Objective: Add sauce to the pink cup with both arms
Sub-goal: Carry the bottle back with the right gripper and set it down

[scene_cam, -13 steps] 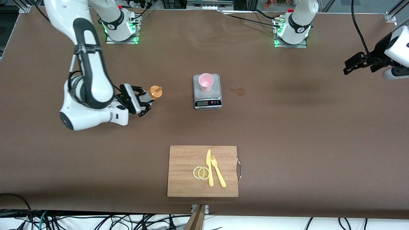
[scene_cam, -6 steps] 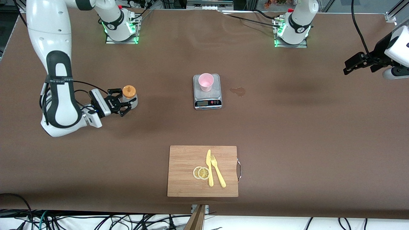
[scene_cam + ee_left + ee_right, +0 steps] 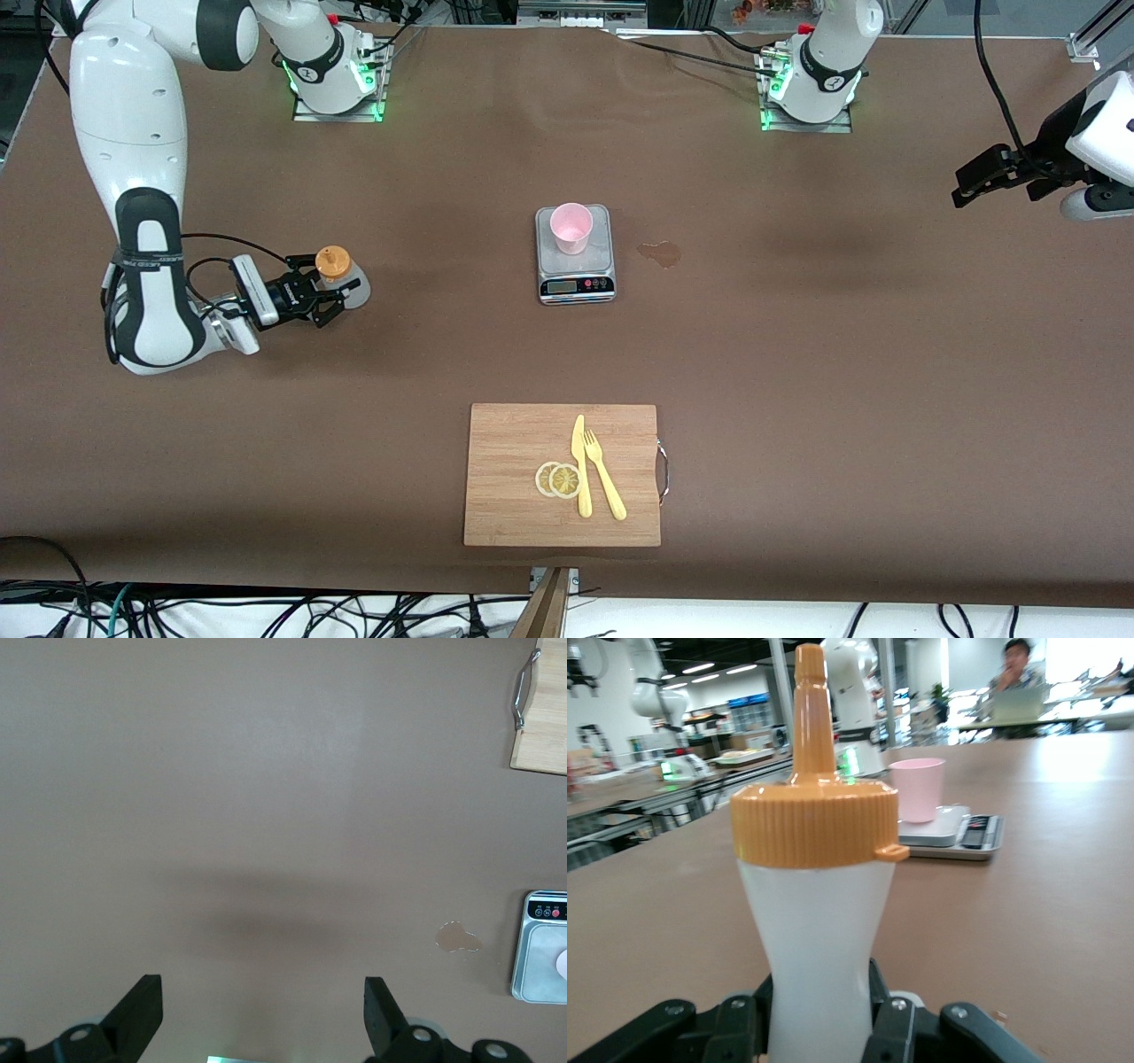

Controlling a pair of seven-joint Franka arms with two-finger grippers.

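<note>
The sauce bottle, whitish with an orange nozzle cap, stands upright near the right arm's end of the table, well away from the pink cup. My right gripper is shut on its lower body; in the right wrist view the fingers press the bottle from both sides. I cannot tell whether its base touches the table. The cup stands on a small scale and shows in the right wrist view. My left gripper waits open and empty at the left arm's end, its own view showing bare table.
A small brownish wet blotch lies beside the scale toward the left arm's end. A wooden cutting board with a yellow knife, fork and lemon slices lies nearer the front camera.
My right arm has carried the sauce bottle away from the scale toward its own end of the table and turned it upright. The left arm has not moved.
</note>
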